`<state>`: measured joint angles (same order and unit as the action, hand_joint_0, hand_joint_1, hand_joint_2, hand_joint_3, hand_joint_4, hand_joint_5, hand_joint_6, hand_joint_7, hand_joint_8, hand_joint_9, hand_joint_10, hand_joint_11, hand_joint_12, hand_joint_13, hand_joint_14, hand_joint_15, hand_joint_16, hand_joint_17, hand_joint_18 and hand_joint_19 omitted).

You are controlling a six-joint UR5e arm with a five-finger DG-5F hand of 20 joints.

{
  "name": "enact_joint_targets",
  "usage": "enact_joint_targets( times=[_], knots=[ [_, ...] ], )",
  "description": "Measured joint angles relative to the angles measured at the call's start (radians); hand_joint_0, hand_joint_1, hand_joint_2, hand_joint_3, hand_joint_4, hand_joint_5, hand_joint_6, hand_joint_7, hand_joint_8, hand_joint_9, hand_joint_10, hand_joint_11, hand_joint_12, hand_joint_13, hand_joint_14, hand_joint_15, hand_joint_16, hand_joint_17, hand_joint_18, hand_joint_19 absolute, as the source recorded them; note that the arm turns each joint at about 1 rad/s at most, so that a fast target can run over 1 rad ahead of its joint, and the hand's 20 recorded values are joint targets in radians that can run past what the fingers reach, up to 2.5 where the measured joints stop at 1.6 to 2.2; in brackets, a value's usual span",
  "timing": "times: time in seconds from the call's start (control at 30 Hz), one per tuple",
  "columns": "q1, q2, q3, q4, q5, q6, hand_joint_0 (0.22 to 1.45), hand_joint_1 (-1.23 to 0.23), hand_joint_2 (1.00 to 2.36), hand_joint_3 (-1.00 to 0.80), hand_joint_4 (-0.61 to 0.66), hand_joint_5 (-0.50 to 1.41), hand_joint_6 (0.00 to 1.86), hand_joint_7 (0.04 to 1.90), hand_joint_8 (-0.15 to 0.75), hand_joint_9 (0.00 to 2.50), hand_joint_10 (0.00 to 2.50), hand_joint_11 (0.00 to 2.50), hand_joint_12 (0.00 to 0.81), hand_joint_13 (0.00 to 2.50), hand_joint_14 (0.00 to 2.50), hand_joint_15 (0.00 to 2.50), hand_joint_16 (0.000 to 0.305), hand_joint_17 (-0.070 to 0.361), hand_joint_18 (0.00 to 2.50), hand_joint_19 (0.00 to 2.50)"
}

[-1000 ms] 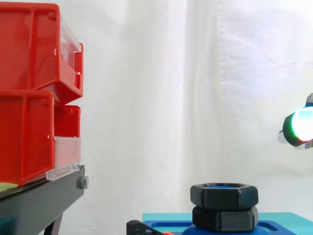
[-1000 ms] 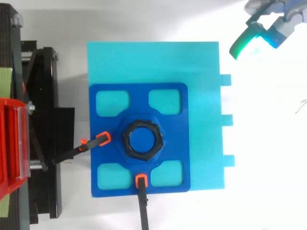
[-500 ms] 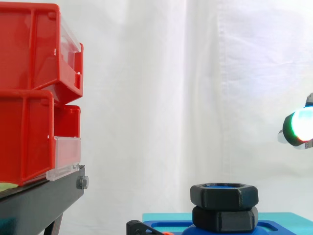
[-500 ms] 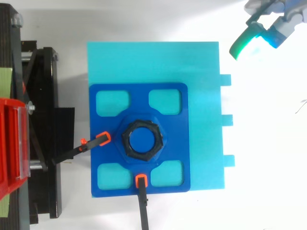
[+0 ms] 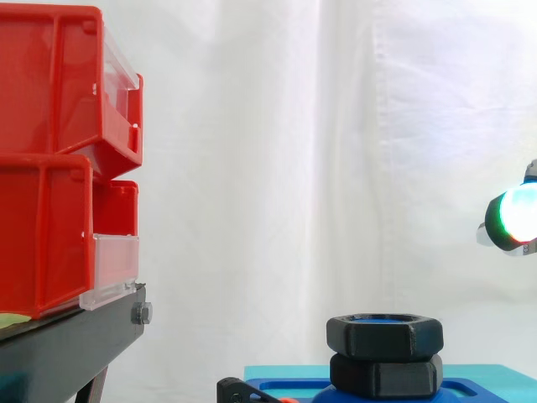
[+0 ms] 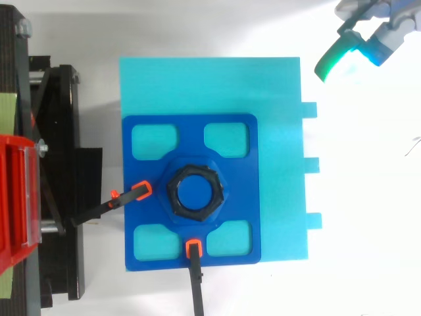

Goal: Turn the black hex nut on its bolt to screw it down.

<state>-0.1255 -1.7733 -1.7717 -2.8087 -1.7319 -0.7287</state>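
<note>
robot hand point(image 6: 337, 56) mostly cut off, top-rt corner; red bins point(image 5: 50, 84) cropped at left

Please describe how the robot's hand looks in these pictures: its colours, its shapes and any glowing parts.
The hand is built of pale grey, blocky segments. Its pads are thick and rounded. In the top view one glows green and another cyan. In the side view a pad glows white-cyan with a green edge and a dark rim.

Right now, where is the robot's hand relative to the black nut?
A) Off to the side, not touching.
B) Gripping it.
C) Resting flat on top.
A: in the side view the hand hangs at the right edge, apart from the black hex nut.
</note>
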Motion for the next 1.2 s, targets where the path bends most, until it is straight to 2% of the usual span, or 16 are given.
enact_joint_targets(
  times=[1.2],
  knots=[
    [0.0, 0.0, 0.0, 0.0, 0.0, 0.0, 0.43, -0.39, 1.0, -0.5, 0.06, -0.29, 0.5, 0.61, 0.2, 0.19, 0.0, 0.0, 0.32, 0.0, 0.0, 0.0, 0.048, 0.108, 0.0, 0.12]
  ],
)
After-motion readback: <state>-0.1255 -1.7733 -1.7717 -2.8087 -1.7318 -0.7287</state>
